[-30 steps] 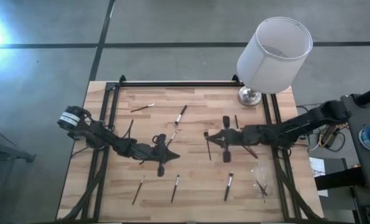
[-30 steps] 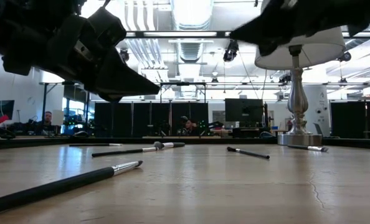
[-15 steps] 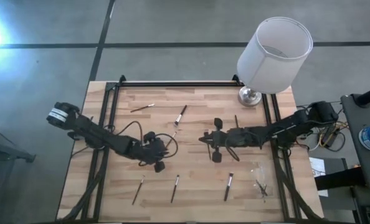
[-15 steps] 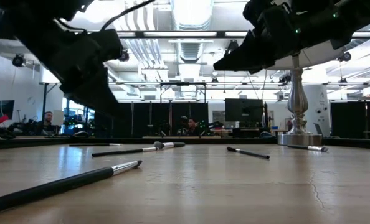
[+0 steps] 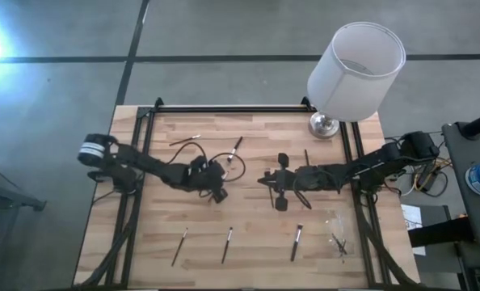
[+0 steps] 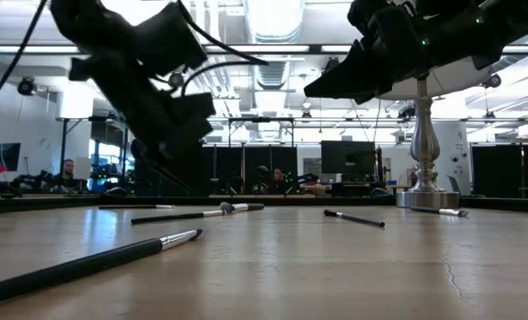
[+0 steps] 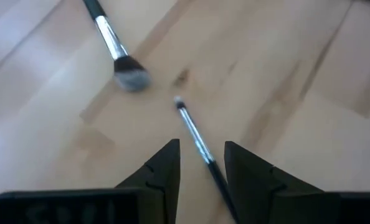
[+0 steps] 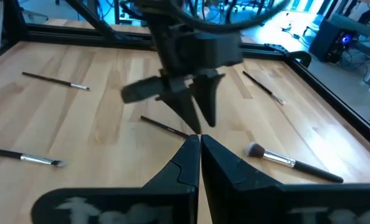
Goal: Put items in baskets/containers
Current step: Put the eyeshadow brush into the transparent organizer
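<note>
The left gripper (image 7: 200, 163) hangs low over a thin brush (image 7: 197, 140) near the middle of the surface (image 5: 256, 242), its fingers (image 7: 163, 168) parted on either side of the handle and holding nothing, so the step looks like a pick-up. Next it likely needs to drop and close on the handle. The right gripper (image 8: 199, 149) waits nearby, fingers pressed together and empty, while the clear tray (image 5: 338, 234) lies well apart by the right edge.

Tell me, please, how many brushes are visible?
8 brushes: three in front, two at the back, one at each claw, one near the lamp. Others may be hidden.
</note>
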Tool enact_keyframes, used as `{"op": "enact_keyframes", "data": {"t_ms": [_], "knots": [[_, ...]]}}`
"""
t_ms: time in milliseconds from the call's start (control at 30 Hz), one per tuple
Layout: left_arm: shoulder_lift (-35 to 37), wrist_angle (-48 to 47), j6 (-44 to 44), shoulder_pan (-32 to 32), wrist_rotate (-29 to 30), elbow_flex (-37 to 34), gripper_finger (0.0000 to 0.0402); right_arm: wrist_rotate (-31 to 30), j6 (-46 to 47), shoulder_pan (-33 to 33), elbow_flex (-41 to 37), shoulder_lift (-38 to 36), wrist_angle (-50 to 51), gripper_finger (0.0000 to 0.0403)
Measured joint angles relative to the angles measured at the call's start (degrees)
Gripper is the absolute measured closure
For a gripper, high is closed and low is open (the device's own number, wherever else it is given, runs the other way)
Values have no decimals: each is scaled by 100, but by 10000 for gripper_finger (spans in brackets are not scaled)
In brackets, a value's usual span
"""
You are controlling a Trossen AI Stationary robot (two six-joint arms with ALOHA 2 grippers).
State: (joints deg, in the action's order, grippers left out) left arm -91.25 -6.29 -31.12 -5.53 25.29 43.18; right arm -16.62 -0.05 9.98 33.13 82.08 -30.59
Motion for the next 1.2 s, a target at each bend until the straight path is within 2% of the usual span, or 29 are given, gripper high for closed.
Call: {"op": "enact_keyframes", "data": {"t_ms": [267, 767, 900, 1100, 1200], "knots": [[-147, 518, 210, 326, -456, -9, 284, 3, 8, 0, -29, 0, 2, 394], [-582, 649, 350, 596, -720, -18, 287, 11, 44, 0, -34, 0, -7, 394], [-719, 683, 354, 606, -693, -6, 313, 9, 52, 0, -34, 0, -9, 394], [-690, 685, 631, 609, -707, -5, 385, 9, 52, 0, -36, -2, -13, 394], [-544, 590, 752, 613, -766, -15, 392, 9, 52, 1, -36, -2, -15, 394]]}}
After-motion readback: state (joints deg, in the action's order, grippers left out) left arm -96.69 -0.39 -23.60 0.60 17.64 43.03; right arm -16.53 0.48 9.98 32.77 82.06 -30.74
